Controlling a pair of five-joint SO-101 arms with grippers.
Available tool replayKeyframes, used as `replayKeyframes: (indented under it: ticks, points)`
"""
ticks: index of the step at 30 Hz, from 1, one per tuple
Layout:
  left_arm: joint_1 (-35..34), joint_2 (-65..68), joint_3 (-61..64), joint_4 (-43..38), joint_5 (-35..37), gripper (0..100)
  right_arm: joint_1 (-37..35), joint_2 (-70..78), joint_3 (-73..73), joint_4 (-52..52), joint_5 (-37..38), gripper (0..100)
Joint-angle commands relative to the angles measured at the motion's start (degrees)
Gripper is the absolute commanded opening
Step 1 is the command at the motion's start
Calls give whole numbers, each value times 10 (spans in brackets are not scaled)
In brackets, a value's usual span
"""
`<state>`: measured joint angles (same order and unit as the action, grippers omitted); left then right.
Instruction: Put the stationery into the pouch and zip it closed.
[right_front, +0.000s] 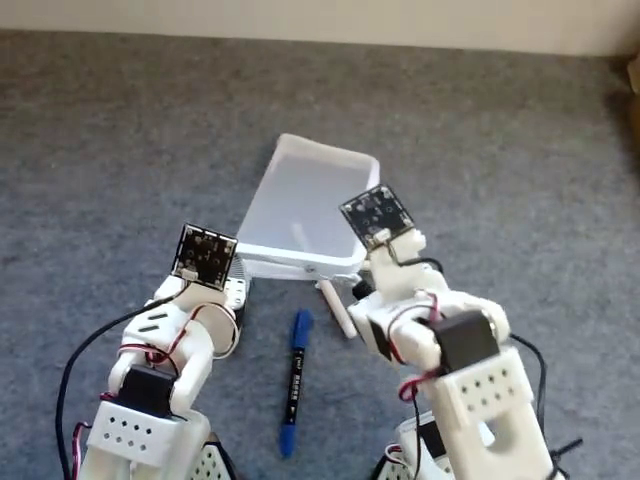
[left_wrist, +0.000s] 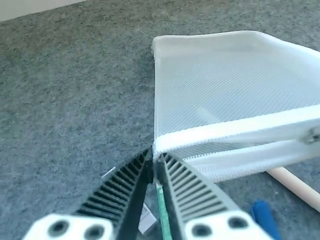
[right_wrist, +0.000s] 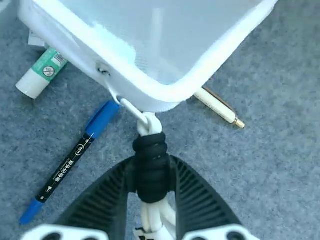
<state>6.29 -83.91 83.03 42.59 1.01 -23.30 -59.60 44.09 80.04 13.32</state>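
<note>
Pouch (right_front: 305, 205), white mesh, has its near edge held up; left fingers (left_wrist: 125, 185) pinch its corner, right fingers (right_wrist: 112, 195) clench its black zipper pull (right_wrist: 150, 167).

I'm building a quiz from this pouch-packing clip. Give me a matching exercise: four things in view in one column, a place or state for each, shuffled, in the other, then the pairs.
Things
1. blue marker
2. cream pen
3. glue stick
4. zip pull

Places or states
A. partly under the pouch
B. clamped in the right gripper
C. green label, lying beside the pouch
D. wholly in the open on the carpet

Pairs: 1-D, 2-A, 3-C, 4-B
</note>
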Motion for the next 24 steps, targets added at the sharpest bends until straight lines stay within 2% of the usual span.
replayKeyframes:
  ticks: [1, 6, 12, 20, 24]
  points:
    - [-22, -7, -14, 3, -1, 6, 19, -55, -11, 2, 10, 5]
    - [-22, -7, -14, 3, -1, 6, 22, -92, 0, 24, 10, 5]
    - [-22, -7, -14, 3, -1, 6, 89, -108, 0, 26, 12, 5]
    - [-19, -7, -14, 3, -1, 11, 93, -109, -4, 29, 12, 5]
    - [-18, -7, -14, 3, 2, 99, 93, -109, -5, 29, 12, 5]
